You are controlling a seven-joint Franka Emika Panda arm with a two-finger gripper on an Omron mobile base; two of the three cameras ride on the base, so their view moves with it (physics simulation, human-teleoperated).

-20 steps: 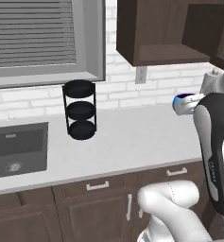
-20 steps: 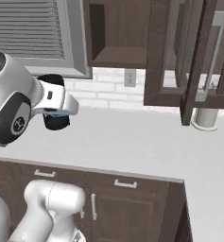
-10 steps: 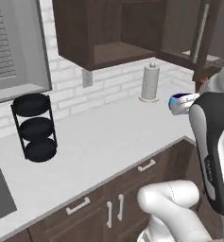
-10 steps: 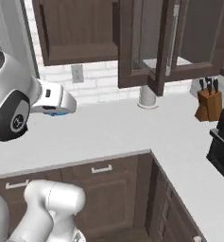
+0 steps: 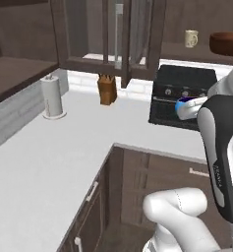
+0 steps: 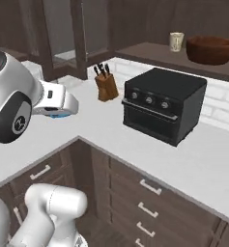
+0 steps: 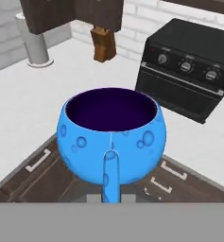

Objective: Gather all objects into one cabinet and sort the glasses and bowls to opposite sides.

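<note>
My gripper point(image 6: 63, 112) is shut on the small bright blue mug point(image 7: 111, 134), which it carries upright above the counter's corner. In the left base view the blue mug point(image 5: 183, 105) peeks out beside the arm, in front of the oven. The mug's dark inside holds nothing, and it hides my fingertips. On the dark brown cabinet shelf point(image 6: 147, 50) above the oven stand a cream mug point(image 6: 176, 41) and, to its right, the large brown wooden bowl point(image 6: 210, 49). The same mug point(image 5: 190, 38) and brown bowl point(image 5: 227, 43) appear at the left base view's top right.
A black oven-like appliance point(image 6: 164, 103) sits on the white counter point(image 6: 203, 159) under the shelf. A wooden knife block point(image 6: 106, 86) stands to its left, and a paper towel roll point(image 5: 51, 97) farther left. Glass cabinet doors point(image 5: 123, 34) hang open above.
The base has driven and turned right along the counter, so the sink and black rack left the views while the oven, knife block and shelf came in. The blue mug stays gripped.
</note>
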